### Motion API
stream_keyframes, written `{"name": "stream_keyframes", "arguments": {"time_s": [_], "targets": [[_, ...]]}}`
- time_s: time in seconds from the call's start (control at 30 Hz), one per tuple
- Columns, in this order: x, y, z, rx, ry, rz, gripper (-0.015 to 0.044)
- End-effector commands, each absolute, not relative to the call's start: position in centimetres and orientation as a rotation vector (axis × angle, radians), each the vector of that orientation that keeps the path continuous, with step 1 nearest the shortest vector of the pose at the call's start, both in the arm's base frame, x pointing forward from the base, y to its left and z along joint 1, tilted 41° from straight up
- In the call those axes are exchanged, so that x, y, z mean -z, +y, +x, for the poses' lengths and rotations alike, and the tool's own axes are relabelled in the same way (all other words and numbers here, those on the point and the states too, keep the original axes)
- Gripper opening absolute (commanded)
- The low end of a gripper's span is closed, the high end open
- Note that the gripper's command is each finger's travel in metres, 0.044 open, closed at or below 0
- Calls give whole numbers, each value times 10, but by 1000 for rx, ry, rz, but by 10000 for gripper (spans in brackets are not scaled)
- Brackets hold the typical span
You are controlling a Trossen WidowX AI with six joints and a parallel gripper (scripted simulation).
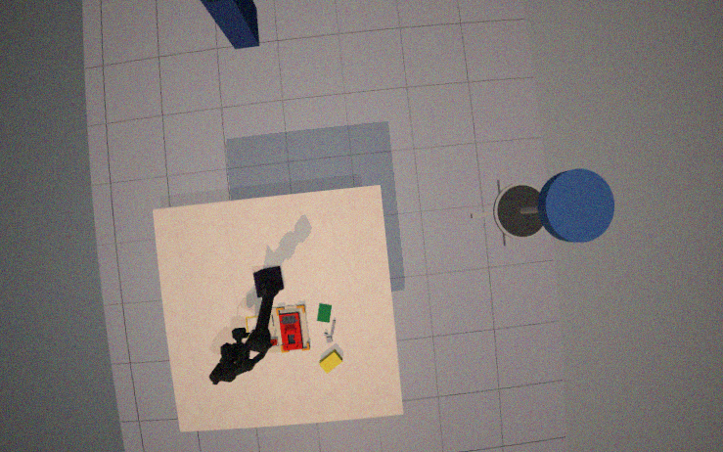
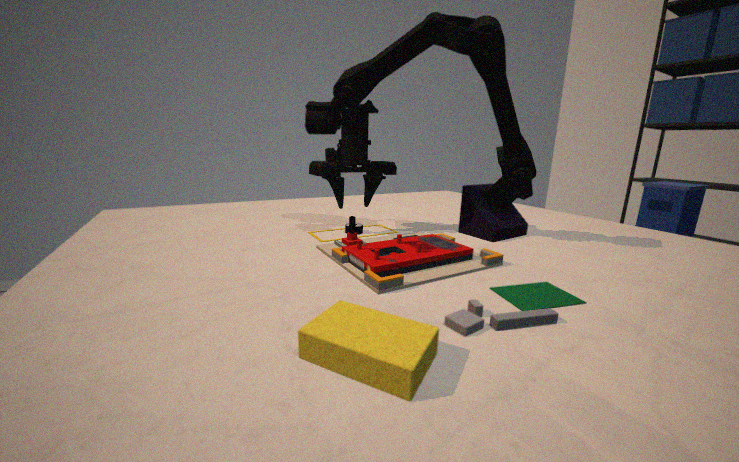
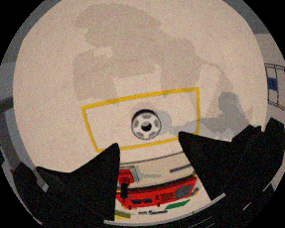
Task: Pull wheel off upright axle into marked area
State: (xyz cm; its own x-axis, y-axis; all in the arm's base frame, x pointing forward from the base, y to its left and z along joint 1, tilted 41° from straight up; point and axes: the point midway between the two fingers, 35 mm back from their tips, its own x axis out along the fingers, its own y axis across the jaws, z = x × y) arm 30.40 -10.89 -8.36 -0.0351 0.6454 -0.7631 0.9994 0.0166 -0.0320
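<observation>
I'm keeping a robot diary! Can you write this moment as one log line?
gripper: open, empty, above wheel | wheel: lying inside marked area | contact: none seen

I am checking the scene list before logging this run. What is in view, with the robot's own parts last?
wheel: 1, black and white, flat inside the marked area
marked area: 1, yellow outline, on the table beside the red fixture
red fixture: 1, red, on a pale tray with orange corners
block: 1, yellow, table front
square: 1, green, flat, right of the fixture
grey pieces: 3, grey, between block and square
table: 1, cream
bins: several, blue, on the shelf rack at right
arm: 1, black, on a dark base
hand: 1, black, open, above the marked area, touching nothing
</observation>
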Motion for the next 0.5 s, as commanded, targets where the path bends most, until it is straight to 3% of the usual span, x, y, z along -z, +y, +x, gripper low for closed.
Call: {"name": "stream_keyframes", "arguments": {"time_s": [0.0, 0.17, 0.3, 0.47], "targets": [[74, -117, 304, 812, 1737, 1679, 300], [49, -121, 271, 818, 1730, 1682, 431], [19, -122, 231, 819, 1740, 1678, 440], [15, -121, 224, 818, 1742, 1678, 440]]}}
